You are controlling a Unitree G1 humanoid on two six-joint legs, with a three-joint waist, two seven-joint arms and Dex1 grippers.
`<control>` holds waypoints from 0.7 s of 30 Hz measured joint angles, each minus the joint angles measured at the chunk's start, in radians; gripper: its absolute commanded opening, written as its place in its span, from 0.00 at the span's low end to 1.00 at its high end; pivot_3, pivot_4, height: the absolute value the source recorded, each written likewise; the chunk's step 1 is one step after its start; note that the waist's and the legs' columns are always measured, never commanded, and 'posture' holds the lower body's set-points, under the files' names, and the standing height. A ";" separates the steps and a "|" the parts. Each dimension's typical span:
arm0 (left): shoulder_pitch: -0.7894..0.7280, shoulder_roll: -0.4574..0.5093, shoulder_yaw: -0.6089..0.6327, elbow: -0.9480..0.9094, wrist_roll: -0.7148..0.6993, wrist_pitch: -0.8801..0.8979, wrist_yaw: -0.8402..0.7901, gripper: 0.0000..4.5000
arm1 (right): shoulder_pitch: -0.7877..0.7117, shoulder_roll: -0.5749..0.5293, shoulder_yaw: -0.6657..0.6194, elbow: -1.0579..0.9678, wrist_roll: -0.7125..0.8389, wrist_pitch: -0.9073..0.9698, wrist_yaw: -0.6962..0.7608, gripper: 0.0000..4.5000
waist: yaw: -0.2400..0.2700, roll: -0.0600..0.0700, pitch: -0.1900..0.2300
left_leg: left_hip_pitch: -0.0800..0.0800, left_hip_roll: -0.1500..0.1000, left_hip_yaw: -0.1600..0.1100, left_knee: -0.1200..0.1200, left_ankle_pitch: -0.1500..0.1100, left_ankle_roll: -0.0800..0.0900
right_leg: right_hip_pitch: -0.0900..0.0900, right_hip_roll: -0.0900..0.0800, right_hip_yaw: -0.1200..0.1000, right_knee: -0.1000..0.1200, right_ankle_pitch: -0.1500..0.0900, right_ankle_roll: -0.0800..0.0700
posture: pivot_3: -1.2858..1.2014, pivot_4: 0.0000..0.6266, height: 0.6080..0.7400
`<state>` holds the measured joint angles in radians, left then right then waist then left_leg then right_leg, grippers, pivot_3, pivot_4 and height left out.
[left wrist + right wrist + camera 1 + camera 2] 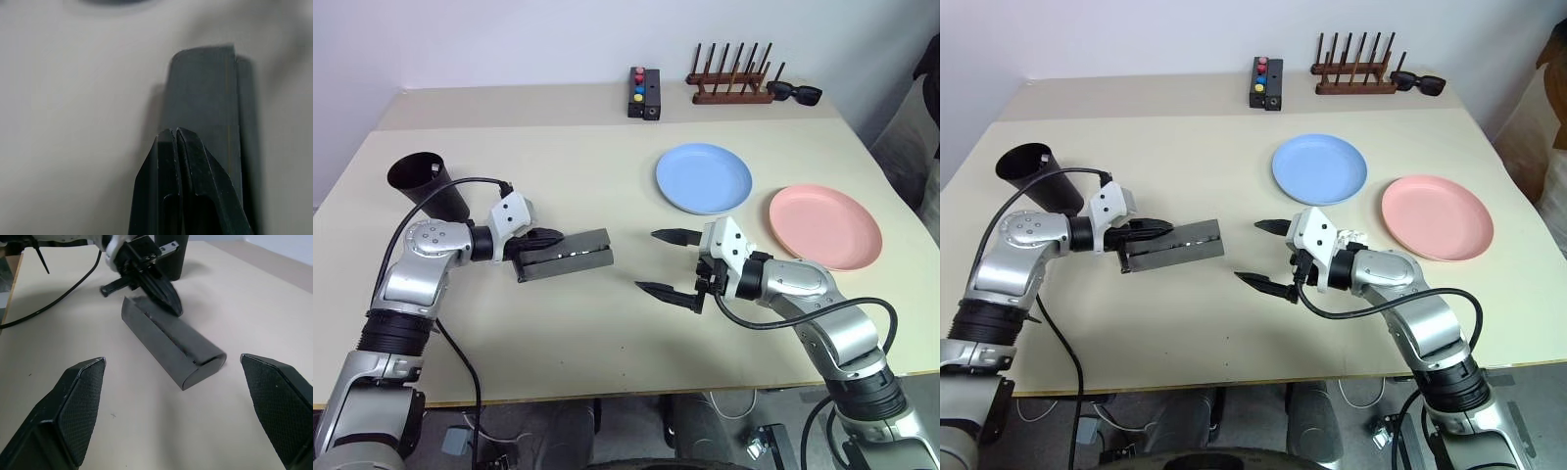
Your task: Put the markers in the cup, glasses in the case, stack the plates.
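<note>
Spanning the whole scene, a pale beige table (607, 186) meets a white wall. Two plates — blue (703, 177), pink (824, 225) — lie side by side; one black cup (429, 184) stands far left. One grey case (566, 255) lies mid-table, the left gripper (548, 238) pressed shut atop it. The right gripper (666, 263) hovers nearby, jaws wide apart.

A beige table (607, 343) stands against a white wall. Along its far edge sit a black box with coloured buttons (644, 92), a wooden peg rack (732, 78) and, just beside the rack, black sunglasses (794, 93).
</note>
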<state>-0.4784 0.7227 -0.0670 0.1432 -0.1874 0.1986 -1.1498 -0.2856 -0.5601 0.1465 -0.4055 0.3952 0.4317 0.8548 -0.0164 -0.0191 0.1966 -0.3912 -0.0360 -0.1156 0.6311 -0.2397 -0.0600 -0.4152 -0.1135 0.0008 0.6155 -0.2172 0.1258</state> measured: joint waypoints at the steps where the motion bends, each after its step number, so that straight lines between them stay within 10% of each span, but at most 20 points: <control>1: 0.007 0.004 0.000 -0.012 0.000 0.008 -0.007 0.01 | 0.002 0.000 0.000 0.000 0.000 -0.001 0.001 1.00 | 0.000 0.000 0.000 | 0.000 0.000 0.000 0.000 0.000 0.000 | 0.000 0.000 0.000 0.000 0.000 0.000 | 0.52 0.24 0.95; 21: 0.061 0.004 0.063 -0.068 -0.062 0.016 0.020 0.01 | -0.003 -0.027 -0.030 0.052 -0.016 -0.025 0.014 1.00 | 0.002 0.000 0.000 | 0.000 0.000 0.000 0.000 0.000 0.000 | 0.000 0.000 0.000 0.000 0.000 0.000 | 0.52 0.24 0.95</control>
<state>-0.4176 0.7267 -0.0043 0.0751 -0.2489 0.2148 -1.1293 -0.2888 -0.5872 0.1162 -0.3532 0.3795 0.4069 0.8687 -0.0143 -0.0191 0.1966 -0.3911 -0.0360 -0.1156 0.6310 -0.2397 -0.0600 -0.4152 -0.1135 0.0008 0.6153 -0.2173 0.1256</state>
